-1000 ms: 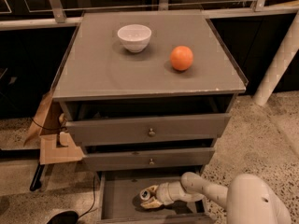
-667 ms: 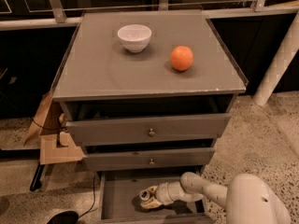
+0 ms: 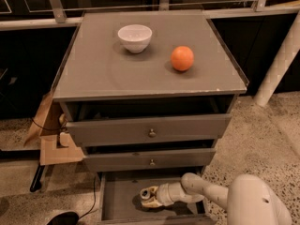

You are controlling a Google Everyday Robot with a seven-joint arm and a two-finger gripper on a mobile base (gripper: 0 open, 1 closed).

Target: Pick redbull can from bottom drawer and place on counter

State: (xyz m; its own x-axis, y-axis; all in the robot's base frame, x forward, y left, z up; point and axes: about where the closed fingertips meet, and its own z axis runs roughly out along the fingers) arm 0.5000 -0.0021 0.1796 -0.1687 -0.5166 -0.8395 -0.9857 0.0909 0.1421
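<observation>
The bottom drawer (image 3: pixel 121 201) is pulled open under two knobbed drawers. My arm reaches into it from the right. My gripper (image 3: pixel 149 198) is low inside the drawer, at a small silvery thing that looks like the redbull can (image 3: pixel 145 192) lying on the drawer floor. The gripper covers most of the can. The counter (image 3: pixel 103 71) is the flat grey top of the cabinet above.
A white bowl (image 3: pixel 135 37) and an orange (image 3: pixel 182 58) stand on the counter. The two upper drawers (image 3: pixel 150 132) stick out slightly above the gripper. A cardboard box (image 3: pixel 52 142) sits left of the cabinet, and a white post (image 3: pixel 280 62) stands at the right.
</observation>
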